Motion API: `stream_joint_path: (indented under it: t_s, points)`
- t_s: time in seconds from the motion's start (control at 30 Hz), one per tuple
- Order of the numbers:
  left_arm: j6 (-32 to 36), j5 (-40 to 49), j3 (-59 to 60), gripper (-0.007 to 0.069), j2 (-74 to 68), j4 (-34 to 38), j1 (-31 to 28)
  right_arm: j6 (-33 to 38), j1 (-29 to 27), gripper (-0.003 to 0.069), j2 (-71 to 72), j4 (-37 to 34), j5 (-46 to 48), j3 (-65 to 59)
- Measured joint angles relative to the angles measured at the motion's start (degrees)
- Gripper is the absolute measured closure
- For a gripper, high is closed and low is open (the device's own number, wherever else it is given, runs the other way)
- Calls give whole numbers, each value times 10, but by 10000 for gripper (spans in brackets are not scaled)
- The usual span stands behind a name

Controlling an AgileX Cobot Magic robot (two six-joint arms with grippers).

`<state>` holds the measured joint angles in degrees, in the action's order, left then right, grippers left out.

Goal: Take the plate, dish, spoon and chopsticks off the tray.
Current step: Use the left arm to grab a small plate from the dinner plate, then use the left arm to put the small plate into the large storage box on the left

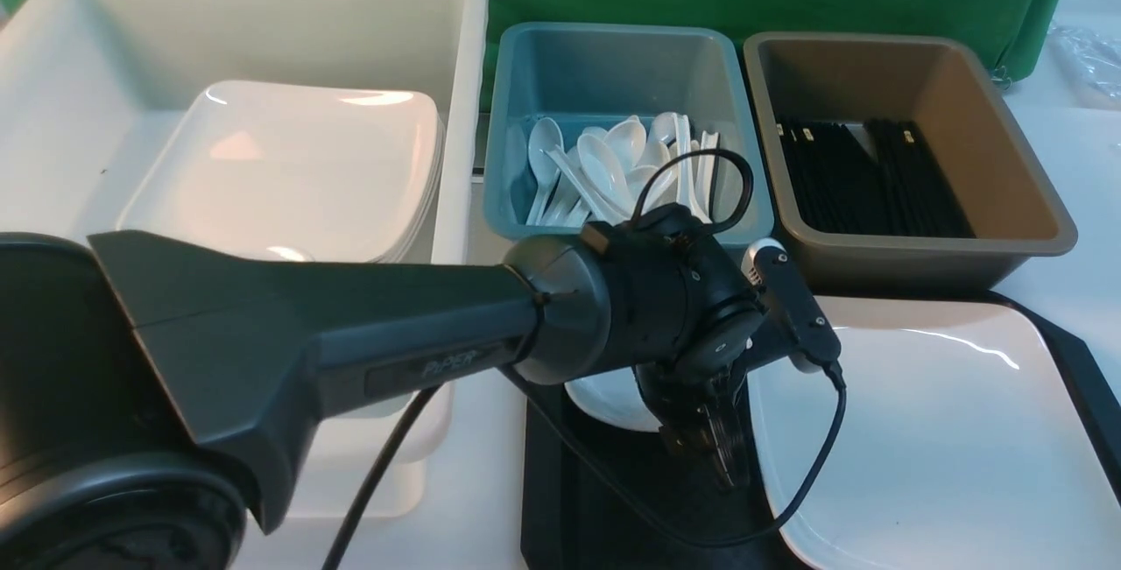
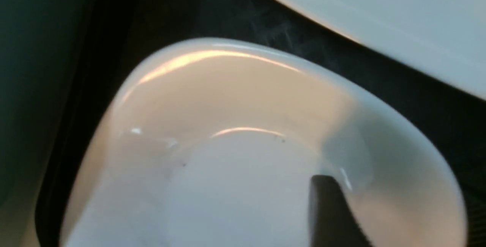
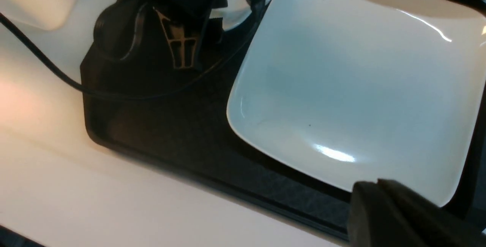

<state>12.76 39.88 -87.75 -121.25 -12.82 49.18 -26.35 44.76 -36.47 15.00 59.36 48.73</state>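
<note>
- Nearest the lens, filling the lower left of the front view: one left arm (image 1: 289, 334), stretched level from the left edge to centre, wrist bent down.
- Left gripper (image 1: 711, 443) pointing down at the tray's (image 1: 604, 500) far left part, at the dish (image 1: 609, 399).
- Cannot tell whether clamped or loose: just one finger (image 2: 330, 213) in the left wrist view, inside the dish close to its wall, the other out of frame.
- Far left: one white bin (image 1: 263, 10), holding one stack of plates (image 1: 289, 167); number in the stack unclear.
- Centre: one teal bin (image 1: 613, 62) with a heap of spoons (image 1: 604, 167), roughly ten, too tangled for an exact count.
- Right: one brown bin (image 1: 884, 71) with chopsticks (image 1: 876, 180) lying lengthways in two bundles, too many to count.
- In front of the teal and brown bins: one tray, carrying one dish on its left and one plate (image 1: 946, 439) on its right.
- Only in the left wrist view: a narrow strip of bare tray between dish and plate, so just beside, apart.
- Only in the right wrist view: right gripper (image 3: 374, 184), pressed closed; contact with the plate unclear.
- Same view: tray's cut corner on the table (image 3: 114, 194), and one cable (image 3: 45, 65) trailing across from the left gripper.
</note>
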Motion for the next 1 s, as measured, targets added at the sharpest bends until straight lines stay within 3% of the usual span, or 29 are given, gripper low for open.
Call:
stream_joint_path:
  t_s: [0.1,0.23,0.57,0.83,1.0]
  points:
    - [-6,9,0,505,1,-7,0,0,0,622,0,0,-6,0]
    - [-6,17,-3,547,9,-17,0,-2,0,622,0,1,-7,0]
    - [-6,52,-4,607,71,23,0,-11,0,622,0,1,-8,0]
    - [-8,62,-3,611,131,76,0,-11,0,622,0,0,-29,-1]
    - [-8,73,-4,611,152,74,0,-12,0,622,0,0,-35,-1]
